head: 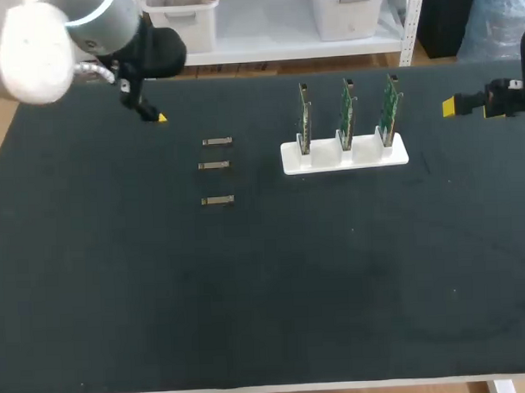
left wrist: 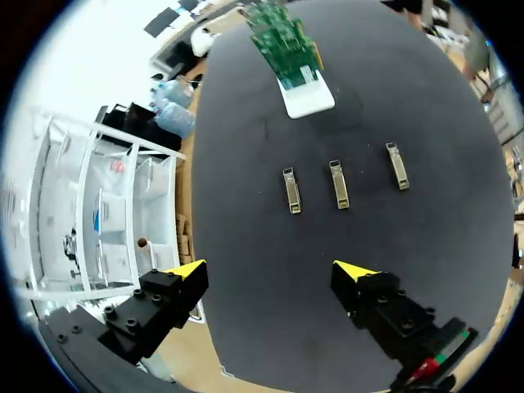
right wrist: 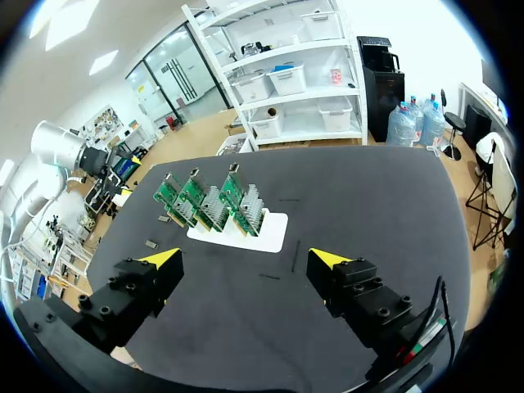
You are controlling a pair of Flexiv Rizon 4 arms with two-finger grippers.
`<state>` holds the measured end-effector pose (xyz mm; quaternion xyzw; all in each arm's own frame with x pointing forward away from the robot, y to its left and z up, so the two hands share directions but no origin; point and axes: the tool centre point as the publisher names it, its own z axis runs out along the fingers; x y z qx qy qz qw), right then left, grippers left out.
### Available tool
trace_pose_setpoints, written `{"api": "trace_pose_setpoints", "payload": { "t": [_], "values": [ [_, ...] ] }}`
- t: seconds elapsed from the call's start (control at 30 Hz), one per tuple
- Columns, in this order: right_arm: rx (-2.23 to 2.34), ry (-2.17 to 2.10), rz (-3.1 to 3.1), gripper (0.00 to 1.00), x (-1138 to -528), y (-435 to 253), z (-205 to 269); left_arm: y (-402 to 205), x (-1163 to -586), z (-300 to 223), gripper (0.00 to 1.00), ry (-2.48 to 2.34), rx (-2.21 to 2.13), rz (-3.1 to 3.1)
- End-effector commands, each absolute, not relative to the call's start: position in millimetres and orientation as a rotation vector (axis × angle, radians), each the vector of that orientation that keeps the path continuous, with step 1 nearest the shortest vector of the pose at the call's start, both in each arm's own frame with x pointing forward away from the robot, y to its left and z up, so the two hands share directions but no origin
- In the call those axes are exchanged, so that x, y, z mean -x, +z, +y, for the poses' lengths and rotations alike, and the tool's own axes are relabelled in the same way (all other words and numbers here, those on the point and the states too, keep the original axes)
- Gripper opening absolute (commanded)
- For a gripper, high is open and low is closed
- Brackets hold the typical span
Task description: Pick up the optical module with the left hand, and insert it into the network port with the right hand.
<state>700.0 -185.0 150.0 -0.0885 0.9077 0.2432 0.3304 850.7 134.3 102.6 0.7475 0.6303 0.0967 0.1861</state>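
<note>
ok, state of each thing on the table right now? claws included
left claw: open, empty, modules ahead of it
right claw: open, empty
optical modules: all three lying flat, apart, none gripped
network cards: three upright in the white holder

Boards are green, holder white, modules silvery, table black.

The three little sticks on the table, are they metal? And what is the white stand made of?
The three optical modules look like bare metal: they are grey-silver with a dull shine. The white stand looks like smooth matte plastic, though it could be some other material painted white.
</note>
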Motion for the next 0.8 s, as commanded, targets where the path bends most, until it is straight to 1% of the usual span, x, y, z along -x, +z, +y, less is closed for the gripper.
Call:
{"api": "trace_pose_setpoints", "payload": {
  "t": [0.03,0.3,0.57,0.8],
  "values": [
    [0.231,0.636,2.374,1.0,-700.0,150.0,-185.1,94.1,-867.8,122.9,1.0,0.295,-2.172,1.877],
    [0.231,0.636,2.374,1.0,-700.0,150.0,-185.1,88.4,-869.4,121.0,1.0,0.154,-2.122,2.113],
    [0.231,0.636,2.374,1.0,-700.0,150.0,-185.1,77.5,-863.6,122.9,1.0,0.18,-2.256,2.005],
    [0.231,0.636,2.374,1.0,-700.0,150.0,-185.1,64.7,-866.7,104.4,1.0,0.134,-2.251,1.995]
  ]
}}
